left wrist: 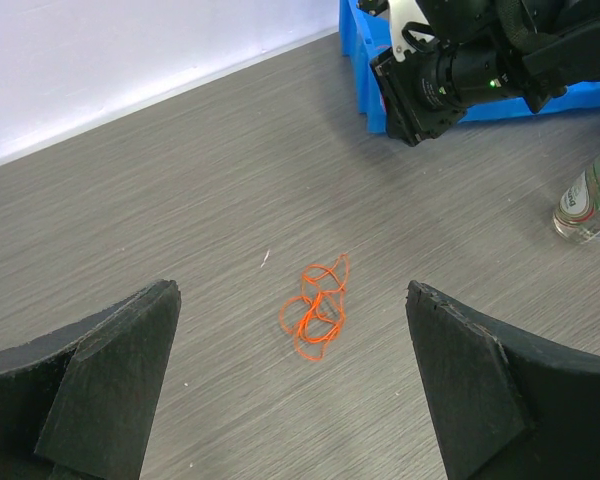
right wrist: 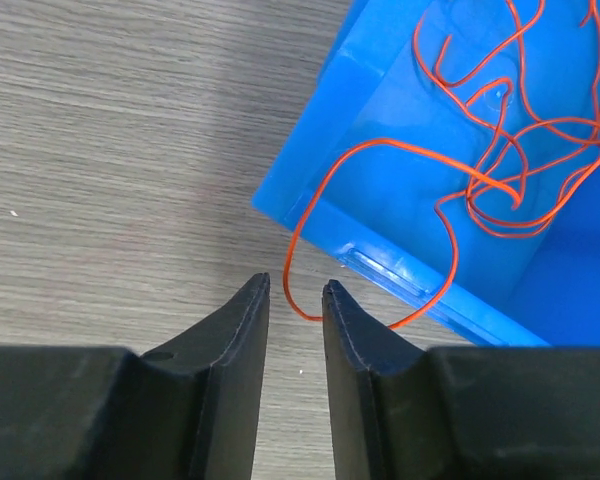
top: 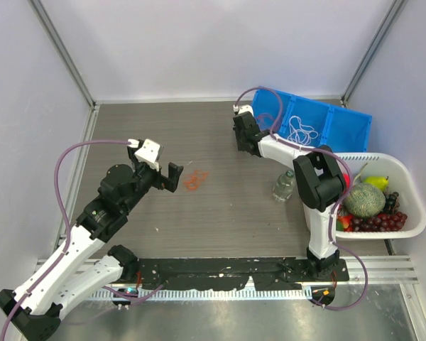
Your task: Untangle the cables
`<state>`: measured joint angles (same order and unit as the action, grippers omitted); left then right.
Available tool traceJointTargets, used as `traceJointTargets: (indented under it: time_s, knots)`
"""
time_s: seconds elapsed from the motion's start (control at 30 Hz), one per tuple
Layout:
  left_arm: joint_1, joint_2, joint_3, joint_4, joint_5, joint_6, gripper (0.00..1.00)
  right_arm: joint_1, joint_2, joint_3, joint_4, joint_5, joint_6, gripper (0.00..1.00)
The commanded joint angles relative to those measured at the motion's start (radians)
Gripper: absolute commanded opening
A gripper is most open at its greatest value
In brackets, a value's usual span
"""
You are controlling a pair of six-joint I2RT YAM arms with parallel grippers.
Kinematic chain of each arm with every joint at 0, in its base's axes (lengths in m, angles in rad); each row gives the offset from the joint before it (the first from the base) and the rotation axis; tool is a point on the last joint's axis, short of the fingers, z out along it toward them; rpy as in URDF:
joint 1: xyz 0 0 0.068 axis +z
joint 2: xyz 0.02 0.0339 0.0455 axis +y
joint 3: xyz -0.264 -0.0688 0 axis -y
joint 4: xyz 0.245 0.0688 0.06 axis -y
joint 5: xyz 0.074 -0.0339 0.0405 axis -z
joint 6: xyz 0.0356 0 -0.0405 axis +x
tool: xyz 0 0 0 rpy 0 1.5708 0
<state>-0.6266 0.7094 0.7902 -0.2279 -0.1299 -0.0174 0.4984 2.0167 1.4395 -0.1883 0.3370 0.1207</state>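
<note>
The task is judged to be partly done. Red-orange cables (right wrist: 510, 190) are seen spread in the compartment of the blue bin (right wrist: 325, 175) nearest the middle of the table (left wrist: 180, 180), and white cables (top: 300, 131) are seen in the compartment next to it. One red-orange loop (right wrist: 292, 262) is draped over the bin's rim and down to the table. The right pincer (right wrist: 292, 292) is held narrowly parted, with the low end of that loop in the gap; no pinch on the thin strand is shown.

A small red-orange clump (left wrist: 315, 305) is left knotted on the table, well apart from the bin. The left pincer (left wrist: 290, 295) is held wide open and empty well above it, so this clump is judged to be untouched and not yet untangled.
</note>
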Motion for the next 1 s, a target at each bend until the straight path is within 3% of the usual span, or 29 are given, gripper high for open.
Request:
traceJointTargets:
  time_s: [0.0,0.07,0.27,0.43,0.63,0.7,0.77,0.8,0.97]
  knots:
    - [-0.002,-0.002,0.001,0.044,0.003,-0.001,1.0,0.011,0.007,0.042,0.027,0.057,-0.018,0.33]
    - [-0.004,0.001,0.001,0.044,0.001,-0.001,1.0,0.012,0.013,0.044,0.03,0.063,-0.023,0.28]
    - [-0.004,0.007,0.001,0.042,0.006,-0.001,1.0,0.014,-0.038,0.036,0.036,0.08,-0.026,0.01]
    - [-0.004,0.004,0.003,0.042,0.012,-0.004,1.0,-0.01,-0.09,0.018,0.121,0.172,-0.052,0.01]
    - [-0.004,0.005,0.0,0.042,0.0,0.0,1.0,-0.135,0.02,0.155,0.182,0.151,-0.053,0.01]
    - [-0.004,0.01,-0.002,0.042,-0.005,0.004,1.0,-0.165,0.077,0.241,0.168,0.122,-0.055,0.05]
    - [-0.002,0.012,-0.003,0.044,-0.011,0.005,1.0,-0.17,0.117,0.312,0.103,0.085,-0.059,0.2]
    - [-0.004,0.012,-0.003,0.044,-0.013,0.005,1.0,-0.167,0.126,0.324,0.064,0.067,-0.059,0.34]
    - [-0.004,0.018,0.0,0.041,-0.004,0.004,1.0,-0.123,0.015,0.25,-0.003,0.086,-0.021,0.48]
